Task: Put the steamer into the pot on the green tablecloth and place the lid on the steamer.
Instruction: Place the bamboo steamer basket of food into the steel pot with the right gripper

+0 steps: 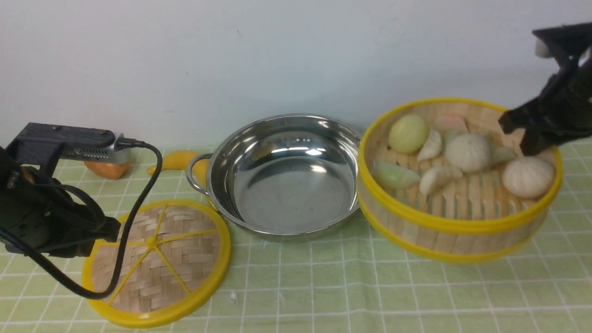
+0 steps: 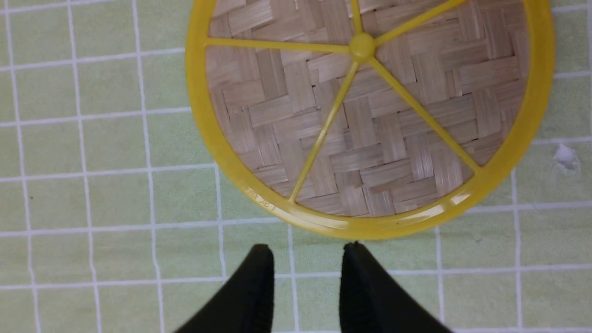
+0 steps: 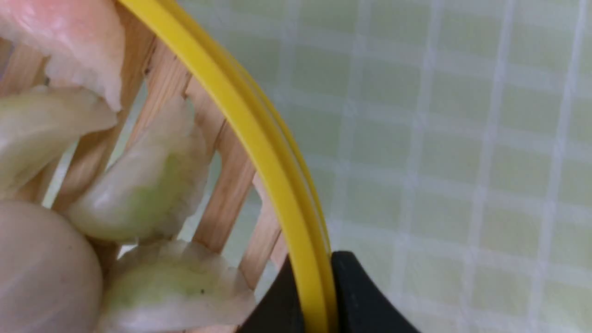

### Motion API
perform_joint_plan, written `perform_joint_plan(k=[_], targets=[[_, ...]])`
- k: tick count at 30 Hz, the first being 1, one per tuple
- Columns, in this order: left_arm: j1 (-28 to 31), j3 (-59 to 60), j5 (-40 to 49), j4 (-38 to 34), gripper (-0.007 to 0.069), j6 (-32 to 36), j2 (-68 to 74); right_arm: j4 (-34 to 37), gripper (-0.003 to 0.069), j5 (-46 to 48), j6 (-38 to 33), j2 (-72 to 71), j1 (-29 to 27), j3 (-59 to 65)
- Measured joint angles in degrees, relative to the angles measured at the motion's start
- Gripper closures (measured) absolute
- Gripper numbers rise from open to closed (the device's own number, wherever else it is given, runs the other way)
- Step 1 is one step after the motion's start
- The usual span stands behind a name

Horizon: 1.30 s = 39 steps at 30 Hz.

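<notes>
Item 1, surroundings. Black cable: looped from the left arm's camera across the lid. Orange piece and yellow piece: on the cloth beyond the left claw, by the white wall; what they were could not be told. White crumb: on the cloth just off the lid's rim.

Item 2, pot. Shiny steel, empty, lying between the two claws, just to the left of the right claw's load. Nothing stood over its mouth.

Item 3, steamer. Outside the pot and close beside it, over the green tablecloth, carrying pale dumplings and buns. Right claw: pinching the steamer's yellow top rim at the far right side, one finger inside the wall, one outside.

Item 4, lid. Flat on the cloth, directly ahead of the left claw, its rim just beyond the tips. Left claw: spread, holding nothing, cloth showing between the fingers.
</notes>
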Motion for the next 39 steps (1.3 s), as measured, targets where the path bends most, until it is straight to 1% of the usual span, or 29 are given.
perform_joint_plan(k=[3, 6, 7, 8, 11, 12, 13, 17, 20, 23, 39], targets=[[0.0, 0.0, 0.0, 0.0, 0.0424, -0.4, 0.0, 1.3, 0.0601, 0.0, 0.7, 5.0, 4.6, -8.8], [0.0, 0.0, 0.0, 0.0, 0.0424, -0.5, 0.0, 2.1, 0.0601, 0.7, 2.9, 14.1, 9.7, -20.4], [0.0, 0.0, 0.0, 0.0, 0.0424, -0.5, 0.0, 2.1, 0.0601, 0.8, 2.9, 14.7, 9.7, -21.1], [0.0, 0.0, 0.0, 0.0, 0.0424, -0.5, 0.0, 2.3, 0.0601, 1.8, 3.7, 18.6, 11.4, -26.1], [0.0, 0.0, 0.0, 0.0, 0.0424, -0.7, 0.0, 2.2, 0.0601, 3.6, 3.9, 26.5, 13.4, -35.6], [0.0, 0.0, 0.0, 0.0, 0.0424, -0.7, 0.0, 2.2, 0.0601, 3.6, 3.9, 26.5, 13.5, -36.2], [0.0, 0.0, 0.0, 0.0, 0.0424, -0.7, 0.0, 1.8, 0.0601, 3.9, 4.1, 30.0, 14.1, -40.5], [0.0, 0.0, 0.0, 0.0, 0.0424, -0.7, 0.0, 1.3, 0.0601, 4.1, 4.4, 38.5, 14.6, -51.0], [0.0, 0.0, 0.0, 0.1, 0.0424, -0.7, 0.0, 1.2, 0.0601, 4.2, 5.2, 41.9, 14.6, -54.7], [0.0, 0.0, 0.0, 0.1, 0.0424, -0.7, 0.0, 1.1, 0.0601, 4.3, 5.3, 43.9, 14.6, -55.8], [0.0, 0.0, -0.8, -1.0, 0.0424, -0.9, 0.0, 2.0, 0.0601, 4.5, 5.3, 47.9, 14.7, -56.0]])
